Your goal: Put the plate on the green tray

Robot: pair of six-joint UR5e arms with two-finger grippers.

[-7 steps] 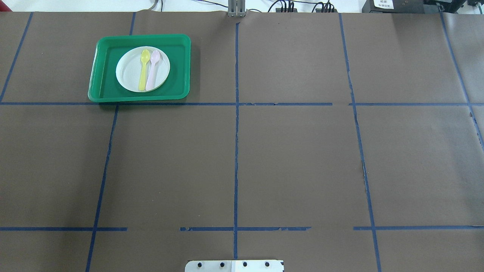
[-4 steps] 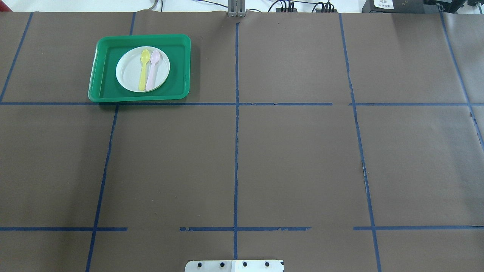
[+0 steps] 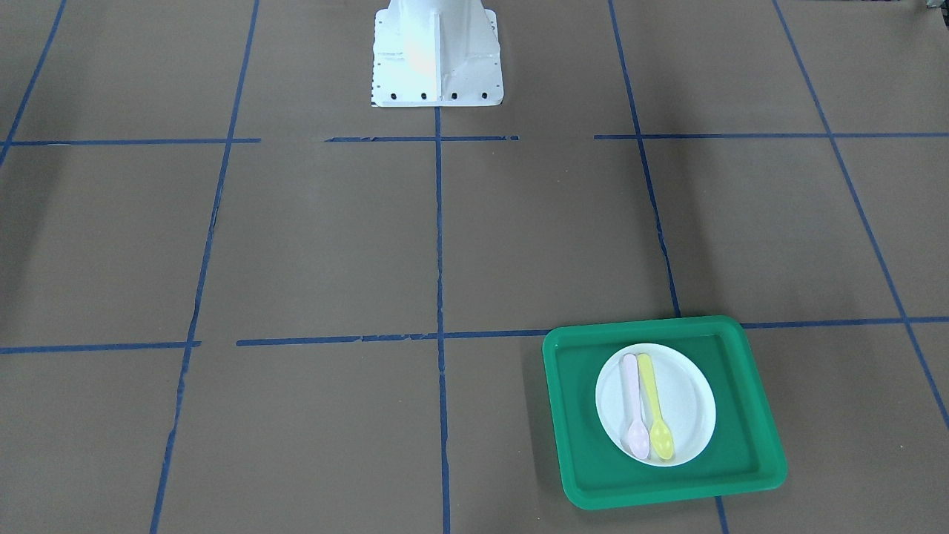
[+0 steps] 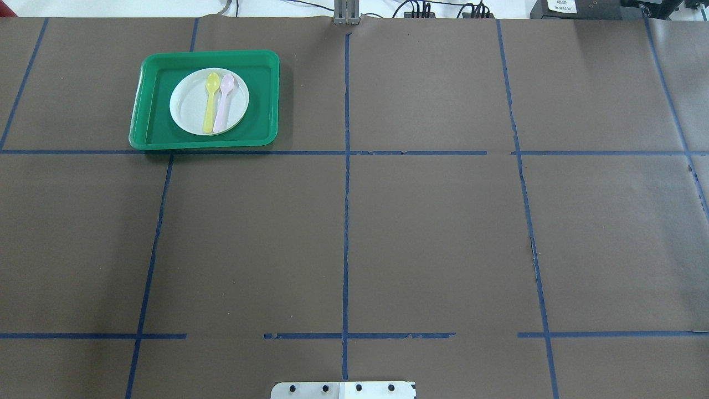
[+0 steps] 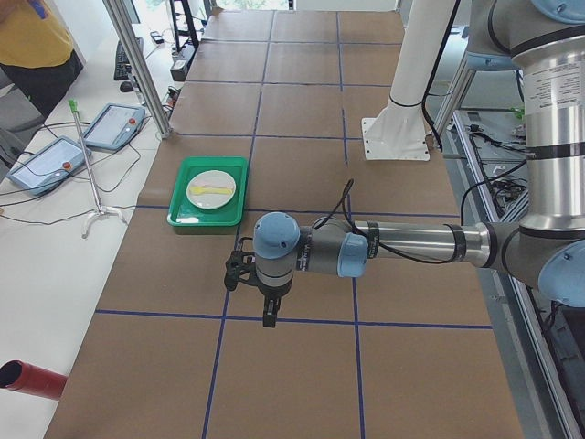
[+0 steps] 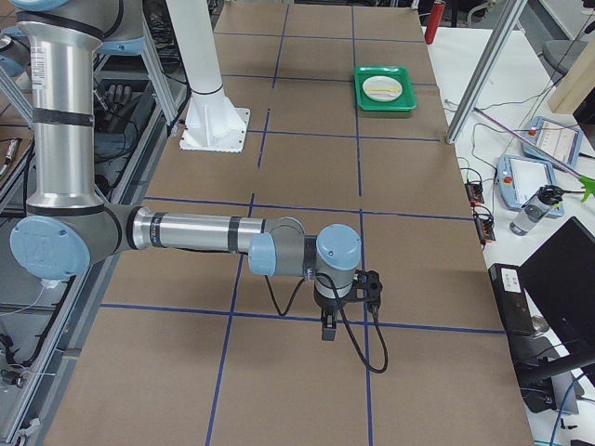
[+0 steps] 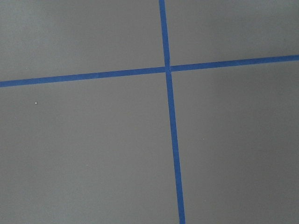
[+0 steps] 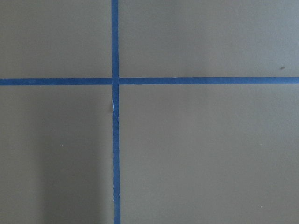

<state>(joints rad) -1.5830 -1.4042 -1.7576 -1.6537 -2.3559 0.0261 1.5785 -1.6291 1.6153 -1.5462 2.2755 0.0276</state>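
Note:
The green tray lies at the table's far left in the overhead view. A white plate sits flat in its middle with a yellow spoon and a pink spoon on it. Tray and plate also show in the front-facing view. My left gripper shows only in the exterior left view, far from the tray, pointing down. My right gripper shows only in the exterior right view, far from the tray. Both are open.
The robot's white base stands at the table's near middle edge. Blue tape lines grid the brown table. A metal post rises at the far edge near the tray. Teach pendants and an operator are beyond the table.

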